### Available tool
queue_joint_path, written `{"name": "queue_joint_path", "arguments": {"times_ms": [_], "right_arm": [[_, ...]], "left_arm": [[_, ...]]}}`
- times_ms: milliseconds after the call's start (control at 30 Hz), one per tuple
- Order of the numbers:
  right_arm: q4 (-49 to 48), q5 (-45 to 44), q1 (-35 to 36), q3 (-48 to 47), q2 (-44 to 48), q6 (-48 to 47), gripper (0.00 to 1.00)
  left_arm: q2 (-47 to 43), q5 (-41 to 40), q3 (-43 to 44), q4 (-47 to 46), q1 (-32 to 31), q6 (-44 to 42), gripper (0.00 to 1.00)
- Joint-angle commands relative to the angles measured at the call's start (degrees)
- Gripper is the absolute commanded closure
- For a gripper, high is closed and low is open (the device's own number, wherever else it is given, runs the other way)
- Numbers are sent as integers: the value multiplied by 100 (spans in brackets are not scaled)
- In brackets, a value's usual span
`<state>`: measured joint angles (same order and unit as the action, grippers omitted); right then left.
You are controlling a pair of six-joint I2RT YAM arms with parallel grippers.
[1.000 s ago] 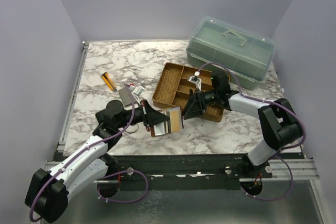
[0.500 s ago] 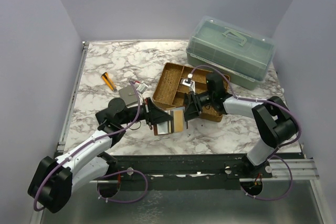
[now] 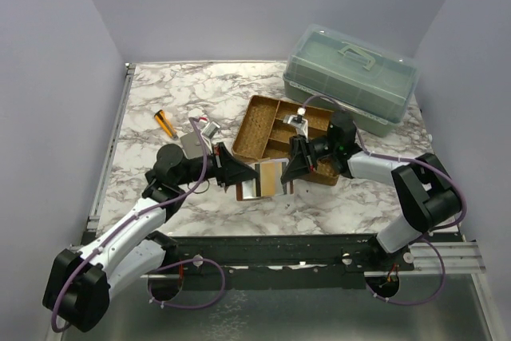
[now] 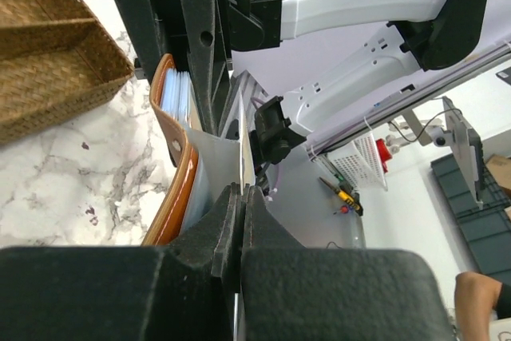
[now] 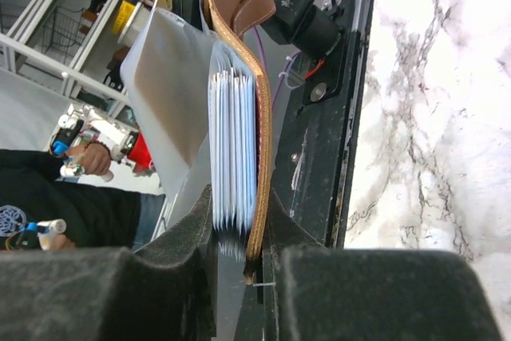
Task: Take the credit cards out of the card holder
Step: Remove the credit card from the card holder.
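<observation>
The card holder [image 3: 263,179], reddish-brown leather, hangs open above the marble between both arms, showing a pale face and a tan face. My left gripper [image 3: 233,173] is shut on a thin pale inner flap [image 4: 242,145] of it; the brown cover [image 4: 172,189] curves away to the left. My right gripper [image 5: 239,233] is shut on the other half, pinching a stack of thin pale-blue edges [image 5: 231,141] against the leather cover [image 5: 260,117]. The credit cards are hard to tell apart from the sleeves in that stack.
A wicker tray [image 3: 257,137] with compartments lies just behind the card holder, and a green lidded plastic box [image 3: 351,77] stands at the back right. A grey wallet [image 3: 192,146] and an orange-and-black tool [image 3: 166,123] lie to the left.
My right gripper has come in from the right and closed on the card holder's right half. The left arm shifted slightly while keeping its grip.
</observation>
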<state>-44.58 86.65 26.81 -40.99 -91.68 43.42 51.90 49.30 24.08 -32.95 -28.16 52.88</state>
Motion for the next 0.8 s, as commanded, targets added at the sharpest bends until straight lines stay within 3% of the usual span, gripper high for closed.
{"name": "queue_joint_path", "arguments": {"times_ms": [0,533,700,767], "right_arm": [[-1189,305,-107,178,152,560,100],[-1377,299,-543,267,310,665,100],[22,190,-599,5,356,-353,100],[1379,69,-659,-286,421,-1415,100]], "left_arm": [[-228,296,406,950,204,-685,100],[-393,398,873,2263,457,-1342,100],[-459,328,913,2360,516,-1368,100],[-529,231,988,2503,586,-1438,100]]}}
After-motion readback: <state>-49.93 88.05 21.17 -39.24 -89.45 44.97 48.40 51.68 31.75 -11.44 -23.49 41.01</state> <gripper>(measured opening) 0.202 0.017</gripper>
